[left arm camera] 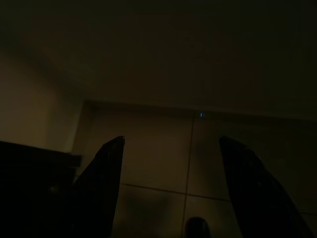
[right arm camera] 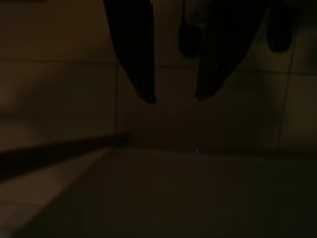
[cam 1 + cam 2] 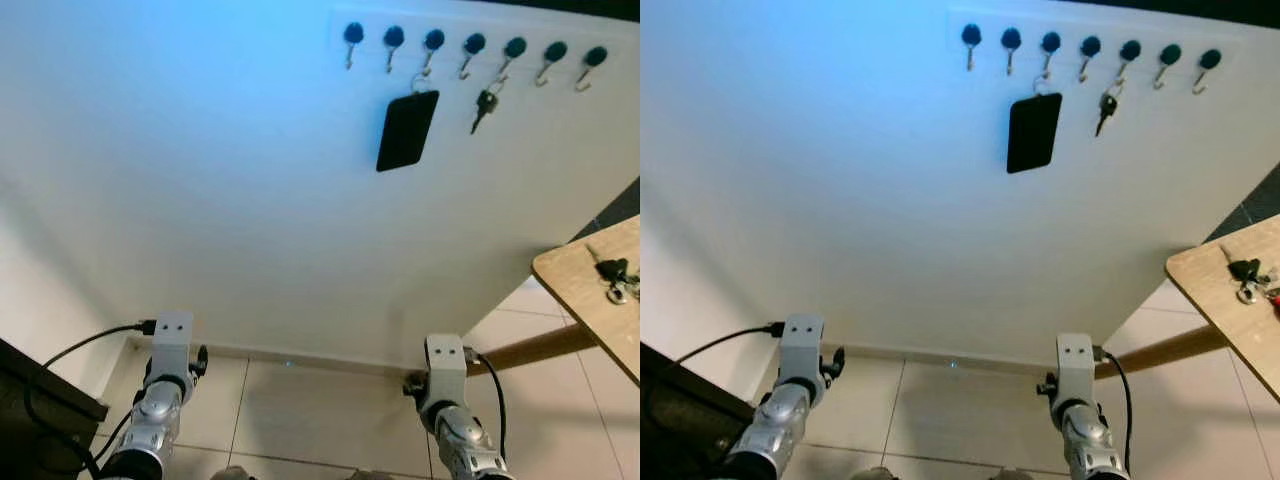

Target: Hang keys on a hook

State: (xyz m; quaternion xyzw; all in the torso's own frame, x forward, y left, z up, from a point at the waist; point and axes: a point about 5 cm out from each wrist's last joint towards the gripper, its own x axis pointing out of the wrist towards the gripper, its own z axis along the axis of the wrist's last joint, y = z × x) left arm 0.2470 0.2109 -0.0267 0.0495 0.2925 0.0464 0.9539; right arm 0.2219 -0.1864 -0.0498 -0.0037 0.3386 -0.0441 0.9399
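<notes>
Presently both arms are moving over the tiled floor [image 3: 300, 410] before the white wall [image 3: 200, 180]. In its wrist view the left gripper [image 1: 171, 144] shows its fingers spread wide and holding nothing; the right gripper [image 2: 173, 99] shows its fingers a narrow gap apart, likewise with nothing between them.

The bunch of keys [image 3: 614, 276] lies on the wooden desk [image 3: 575, 285] at the robot's right, near the desk's far edge and well apart from either gripper. The hook rail [image 3: 470, 45] sits high on the wall; a black card holder [image 3: 406, 130] hangs from its third hook and a single key [image 3: 484, 107] from its fifth. The rest appear free.

Risks, as judged:
- The bunch lies flat and small; a pinch may slide it off the desk.
- The ring may miss a hook or slip off on release.
- Aiming beside the occupied hooks may dislodge the hanging items.
- The rail's height demands a long reach, reducing accuracy.
</notes>
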